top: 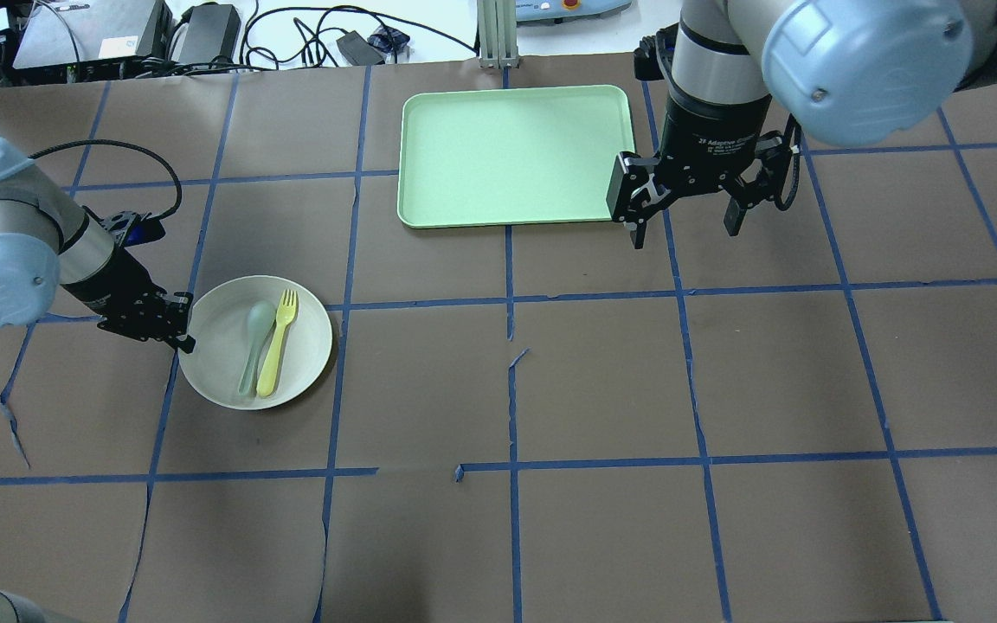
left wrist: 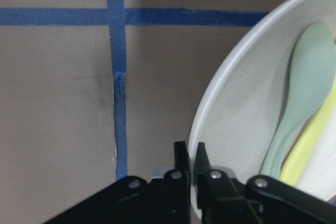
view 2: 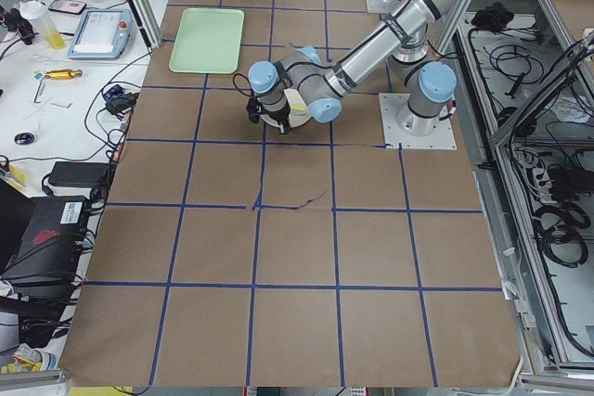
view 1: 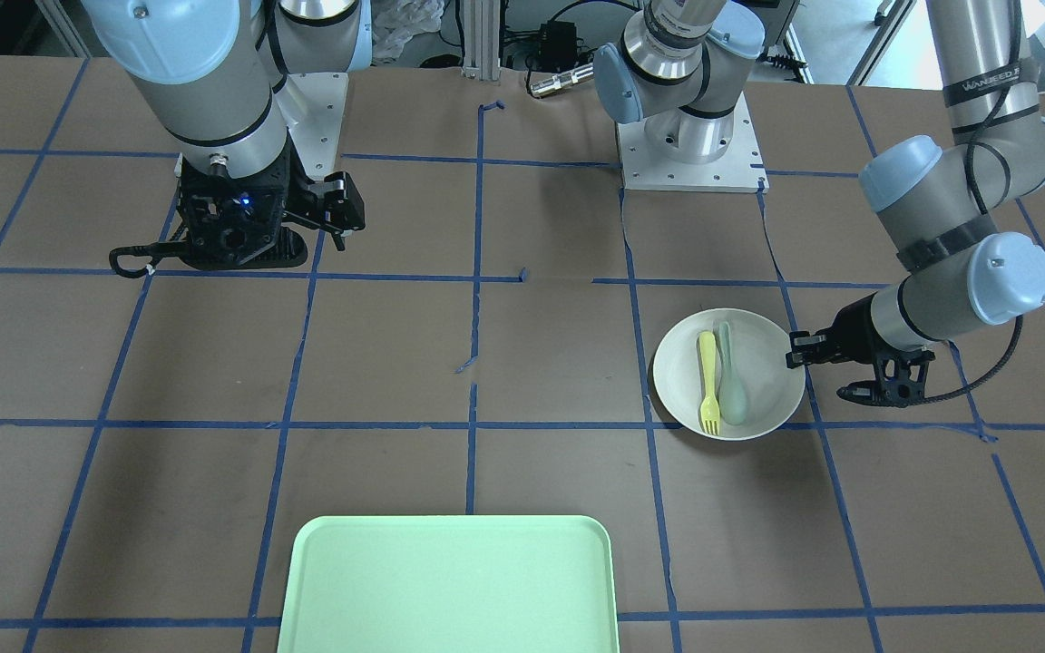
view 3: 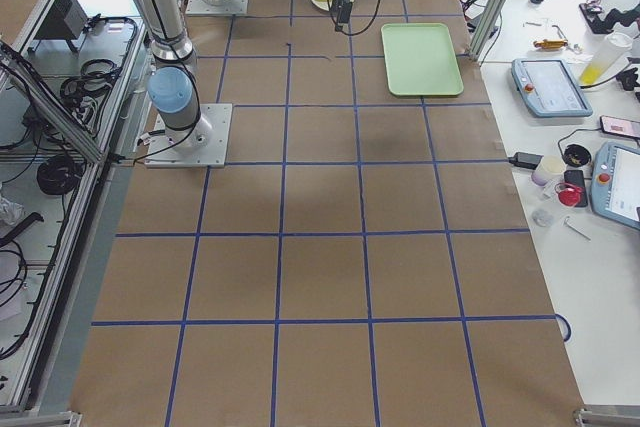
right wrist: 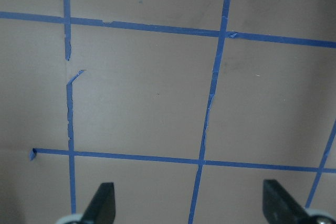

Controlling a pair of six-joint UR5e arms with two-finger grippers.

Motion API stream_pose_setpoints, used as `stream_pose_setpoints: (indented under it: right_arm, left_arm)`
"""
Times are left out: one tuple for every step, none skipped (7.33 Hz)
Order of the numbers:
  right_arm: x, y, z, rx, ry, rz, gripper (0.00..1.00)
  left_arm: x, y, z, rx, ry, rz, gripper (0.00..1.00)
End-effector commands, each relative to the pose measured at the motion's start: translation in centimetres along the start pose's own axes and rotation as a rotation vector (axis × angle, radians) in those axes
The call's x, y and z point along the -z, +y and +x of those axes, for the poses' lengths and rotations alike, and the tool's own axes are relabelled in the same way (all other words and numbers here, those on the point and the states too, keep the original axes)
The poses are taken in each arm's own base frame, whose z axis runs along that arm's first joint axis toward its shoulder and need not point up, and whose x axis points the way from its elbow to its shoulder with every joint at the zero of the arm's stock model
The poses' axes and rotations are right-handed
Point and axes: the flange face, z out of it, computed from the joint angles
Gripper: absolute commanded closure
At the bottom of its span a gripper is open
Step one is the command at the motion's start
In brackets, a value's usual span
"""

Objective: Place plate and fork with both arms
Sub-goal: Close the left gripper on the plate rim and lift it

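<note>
The plate (top: 308, 339) is held just above the table's left side, holding the fork (top: 278, 342) and a spoon (top: 254, 336) side by side. The left gripper (left wrist: 190, 155) pinches its left rim; a slow, level lift should keep the cutlery from sliding. The right gripper (top: 685, 227) hangs spread wide beside the far tray (top: 516, 156).

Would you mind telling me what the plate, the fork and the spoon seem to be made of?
The plate: off-white, matte, thin even rim; probably plastic or melamine, though ceramic is possible. The fork: bright yellow, uniform colour, no metallic shine; likely plastic. The spoon: pale grey-green, same dull finish; likely plastic too.
</note>
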Motion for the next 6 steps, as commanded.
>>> stream_pose_setpoints:
  right_arm:
    - [0.0,0.0,0.2,0.001,0.019,-0.003,0.0]
    - [0.0,0.0,0.2,0.001,0.021,-0.003,0.0]
    - [0.0,0.0,0.3,0.001,0.02,-0.003,0.0]
    - [0.2,0.0,0.3,0.001,0.02,0.0,0.0]
    - [0.3,0.0,0.3,0.001,0.02,0.002,0.0]
    - [0.4,0.0,0.3,0.001,0.02,0.003,0.0]
  left_arm:
    - [1.0,-0.2,0.6,0.013,0.067,0.008,1.0]
    - [1.3,-0.2,1.0,0.016,0.1,0.014,1.0]
    - [2.0,-0.7,1.3,0.022,0.135,0.043,1.0]
    - [3.1,-1.7,2.2,0.074,0.17,0.049,1.0]
    - [4.7,-3.3,5.3,0.096,0.166,0.066,1.0]
    - [6.0,-5.0,9.4,0.122,0.176,0.085,1.0]
